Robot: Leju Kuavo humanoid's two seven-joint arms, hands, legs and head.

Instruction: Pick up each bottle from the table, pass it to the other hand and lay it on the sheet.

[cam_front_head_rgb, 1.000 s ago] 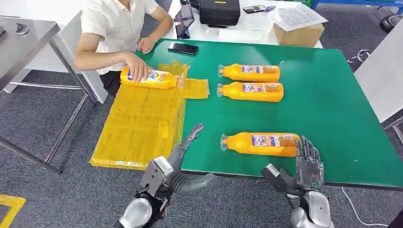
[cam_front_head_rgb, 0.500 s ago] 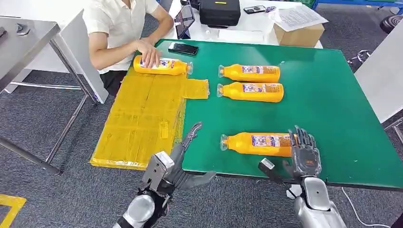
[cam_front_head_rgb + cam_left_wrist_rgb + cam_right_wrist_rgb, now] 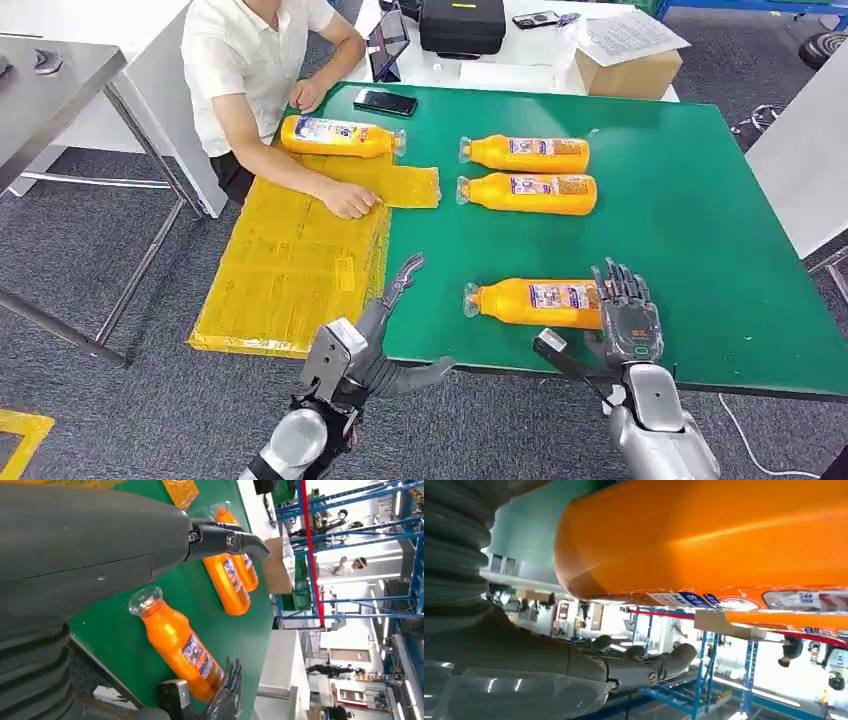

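Note:
The nearest orange bottle (image 3: 535, 302) lies on its side on the green table (image 3: 700, 230), cap to the left. My right hand (image 3: 628, 320) stands at its base end, fingers spread and upright, thumb apart, nothing gripped. In the right wrist view the bottle (image 3: 704, 535) looms close above the fingers. My left hand (image 3: 385, 335) hovers open at the table's front edge, between the yellow sheet (image 3: 290, 260) and the bottle's cap. Two more bottles (image 3: 527, 153) (image 3: 530, 193) lie side by side farther back. Another bottle (image 3: 340, 137) rests at the sheet's far end.
A person sits at the far left corner with one hand (image 3: 350, 203) on the sheet. A black phone (image 3: 385, 101) lies near the table's far edge. Behind stand a black case (image 3: 460, 25) and a cardboard box (image 3: 628, 72). A grey metal table (image 3: 60, 70) is at left.
My right hand moved forward to the near bottle's base end. The person laid a bottle at the sheet's far end, then let go and put the hand on the sheet.

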